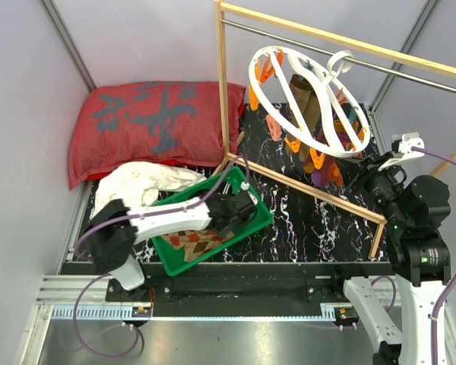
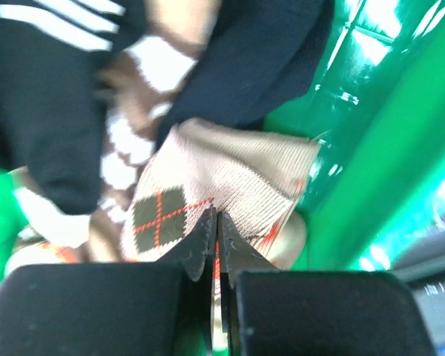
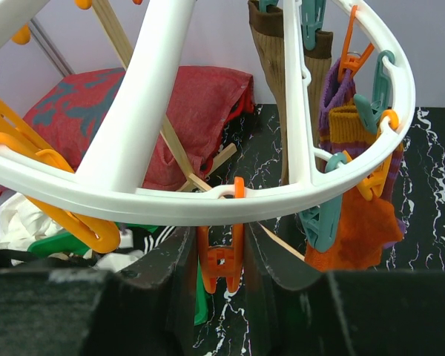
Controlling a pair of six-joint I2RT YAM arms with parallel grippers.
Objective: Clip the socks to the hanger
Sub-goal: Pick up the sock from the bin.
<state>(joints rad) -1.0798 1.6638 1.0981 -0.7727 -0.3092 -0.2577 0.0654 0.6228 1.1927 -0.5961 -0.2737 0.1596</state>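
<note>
Top view: the left claw (image 1: 239, 211) is down in the green plastic basket (image 1: 264, 222), near and left of the round white plastic drying hanger (image 1: 256, 80). The brown-and-tan argyle socks (image 1: 199, 245) lie in that basket.

Left wrist view: the left claw (image 2: 215, 226) is pressed together on one argyle sock's edge (image 2: 237, 174). It should lift slowly so the neighbouring socks fall away.

Right wrist view: the right claw (image 3: 221, 261) pinches an orange plastic clip (image 3: 221, 256) under the hanger's rim (image 3: 208, 204). A full squeeze would likely be needed to open the clip.

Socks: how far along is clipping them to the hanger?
Done: some of the task; the hanger holds brown and striped socks. In hand: the left tool is shut on an argyle sock in the green basket, and the right tool grips an orange clip on the rim. Left: carry the sock over, clip it, repeat.
</note>
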